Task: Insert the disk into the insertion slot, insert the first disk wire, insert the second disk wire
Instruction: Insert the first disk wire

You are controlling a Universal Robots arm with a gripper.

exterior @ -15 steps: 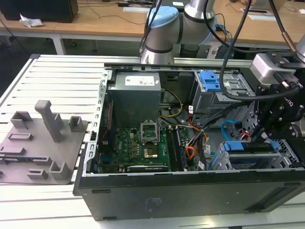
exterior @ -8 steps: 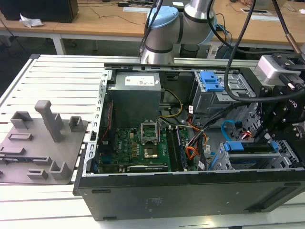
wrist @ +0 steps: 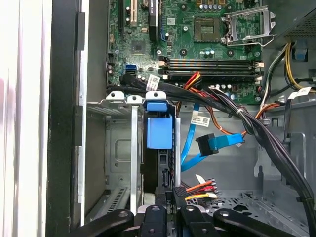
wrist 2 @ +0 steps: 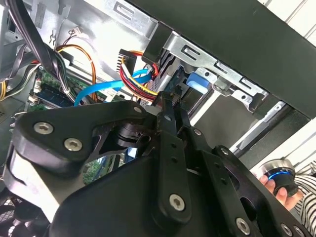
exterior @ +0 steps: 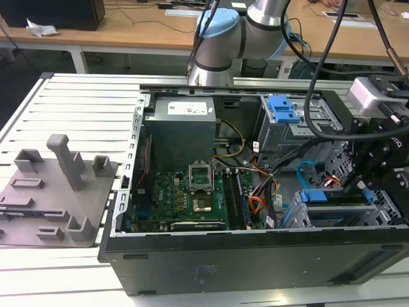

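Your gripper [wrist: 167,191] is pinching narrow on the first disk wire [wrist: 183,189], the black plug with red and yellow strands. It is touching the end of the disk [wrist: 159,132], which is sitting in the insertion slot [wrist: 118,148]. Be holding the plug straight and pushing slowly.

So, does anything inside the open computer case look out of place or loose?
Yes: the thin flat light-blue cable hangs free beside the silver-grey perforated drive cage; its small black connector is plugged into nothing. Nothing looks damaged or spilled.
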